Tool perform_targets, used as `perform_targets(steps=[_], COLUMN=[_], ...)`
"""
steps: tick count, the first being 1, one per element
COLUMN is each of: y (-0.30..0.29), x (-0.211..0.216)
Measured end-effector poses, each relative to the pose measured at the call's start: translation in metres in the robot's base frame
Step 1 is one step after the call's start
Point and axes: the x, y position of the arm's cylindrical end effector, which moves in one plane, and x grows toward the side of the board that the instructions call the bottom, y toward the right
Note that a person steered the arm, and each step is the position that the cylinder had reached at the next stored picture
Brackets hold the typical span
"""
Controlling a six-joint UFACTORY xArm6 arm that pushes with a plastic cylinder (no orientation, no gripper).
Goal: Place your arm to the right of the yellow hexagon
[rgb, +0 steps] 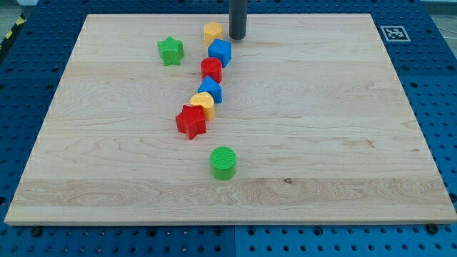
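The yellow hexagon sits near the view's top, left of centre, on the wooden board. My tip is just to the hexagon's right, a small gap between them. Below the hexagon a chain of blocks runs down: a blue block, a red block, a blue block, a yellow heart-like block and a red star. A green star lies to the hexagon's lower left.
A green cylinder stands alone toward the view's bottom centre. A black-and-white marker is at the board's top right corner. The board lies on a blue perforated table.
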Motion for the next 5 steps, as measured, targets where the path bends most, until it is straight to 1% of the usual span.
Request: perform_targets(steps=[5], y=[0.000], x=[0.014])
